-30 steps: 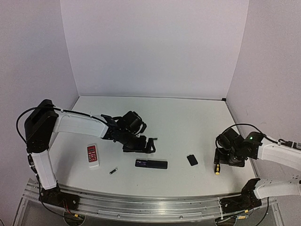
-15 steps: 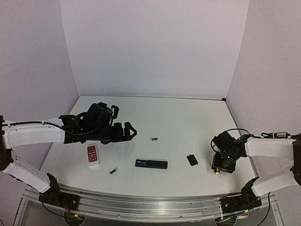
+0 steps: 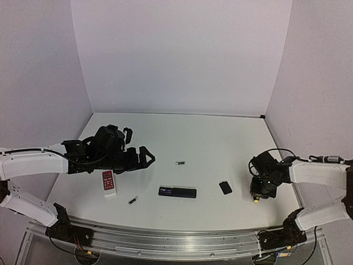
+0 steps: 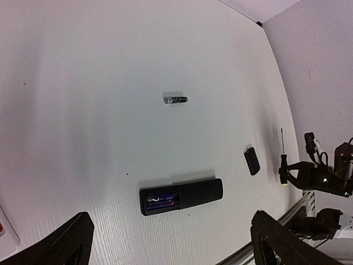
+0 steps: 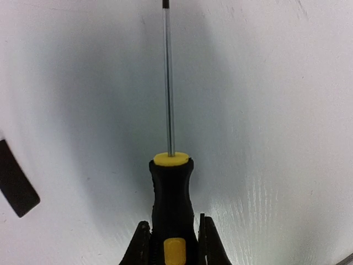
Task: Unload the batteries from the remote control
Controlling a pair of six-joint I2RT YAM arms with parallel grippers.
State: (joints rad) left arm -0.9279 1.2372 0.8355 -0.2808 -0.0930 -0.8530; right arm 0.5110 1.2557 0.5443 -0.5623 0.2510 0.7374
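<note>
The right fingers (image 5: 142, 247) pinch the black-and-yellow handle of the screwdriver (image 5: 171, 190), its shaft reaching out over the table (image 5: 276, 110), likely kept ready as a prying tool. The left fingers (image 4: 66, 243) hang spread wide above the black remote control (image 4: 198, 192), free to pick. Its open bay shows two batteries (image 4: 161, 200), and a loose battery (image 4: 175, 99) lies well apart.

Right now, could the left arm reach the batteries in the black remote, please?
Probably yes: the left arm hovers with open jaws, the remote lies uncovered with batteries showing, and nothing lies between.
</note>
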